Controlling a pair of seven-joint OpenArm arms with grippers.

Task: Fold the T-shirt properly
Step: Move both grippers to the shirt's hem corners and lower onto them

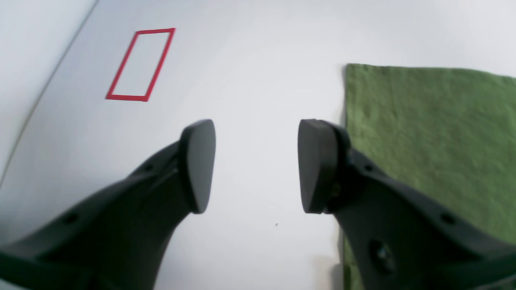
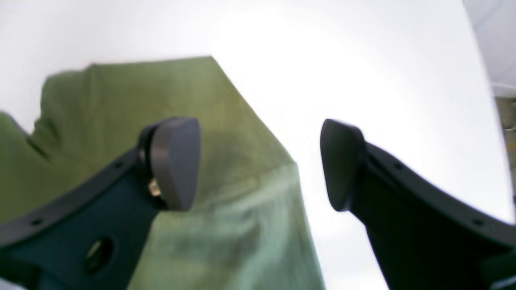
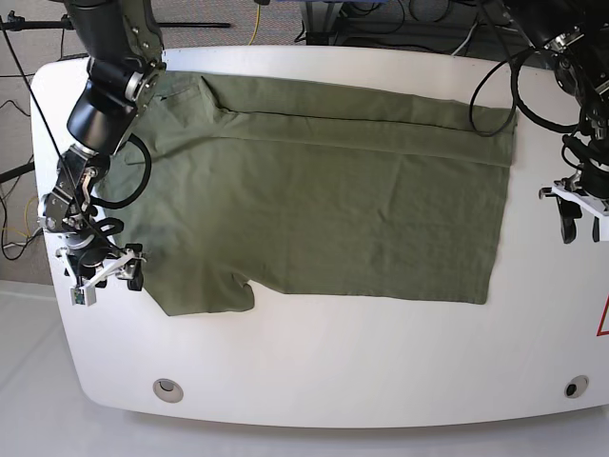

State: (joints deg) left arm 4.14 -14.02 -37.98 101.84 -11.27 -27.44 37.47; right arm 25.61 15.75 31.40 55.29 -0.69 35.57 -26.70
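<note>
Right gripper (image 2: 258, 165) wide, empty, over the sleeve edge; left gripper (image 1: 256, 165) part open, empty, beside the hem. T-shirt (image 3: 324, 200) lies spread on the table (image 3: 314, 362). Soft, light, limp cloth: pinch at edges or corners.

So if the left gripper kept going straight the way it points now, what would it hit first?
Probably bare table: the left gripper has open fingers aimed at white surface, with the T-shirt edge just beside one finger. Depth is unclear.

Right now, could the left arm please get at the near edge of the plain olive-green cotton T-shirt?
Probably yes: the left claw is open beside the T-shirt edge, nothing between.
</note>
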